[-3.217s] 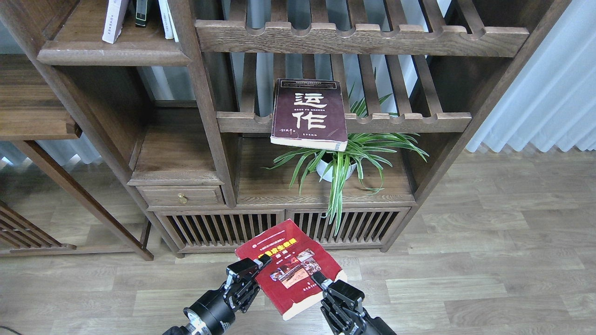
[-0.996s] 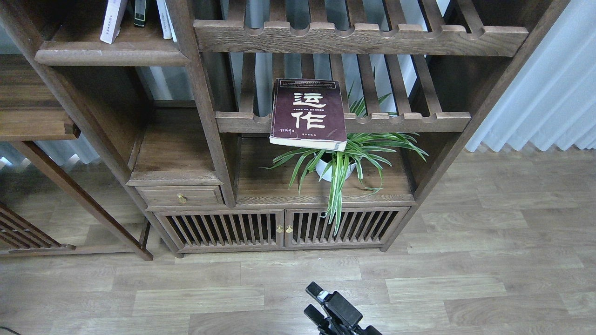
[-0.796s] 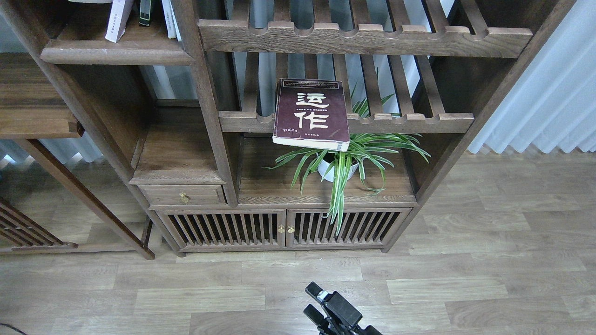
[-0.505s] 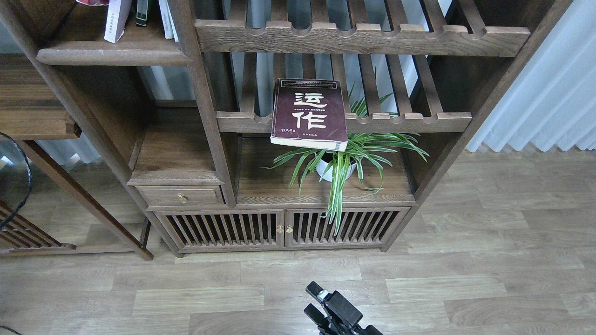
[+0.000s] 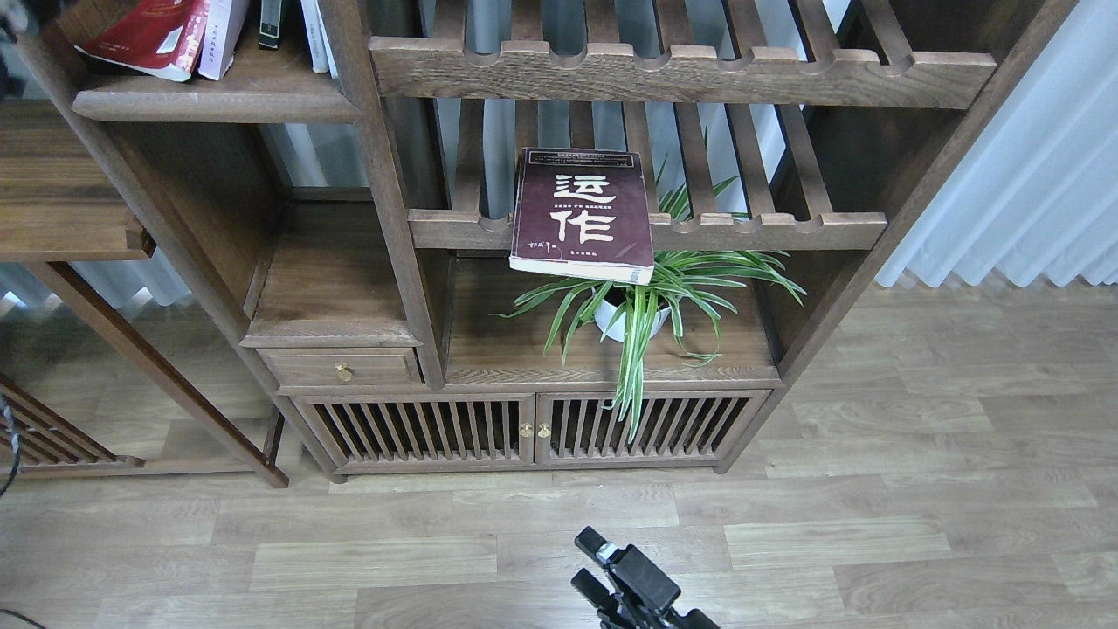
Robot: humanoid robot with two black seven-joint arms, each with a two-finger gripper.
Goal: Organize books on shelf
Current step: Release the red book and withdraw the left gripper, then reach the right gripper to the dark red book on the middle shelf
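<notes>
Head view, right claw (image 5: 592,563) open, empty, maroon book (image 5: 583,214) far above on slatted rack (image 5: 769,231)

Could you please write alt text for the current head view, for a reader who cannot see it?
A red book leans against upright books on the solid top-left shelf of a wooden bookcase. A maroon book lies flat on a slatted rack above a potted plant. The right gripper shows, open, at the bottom edge.
</notes>
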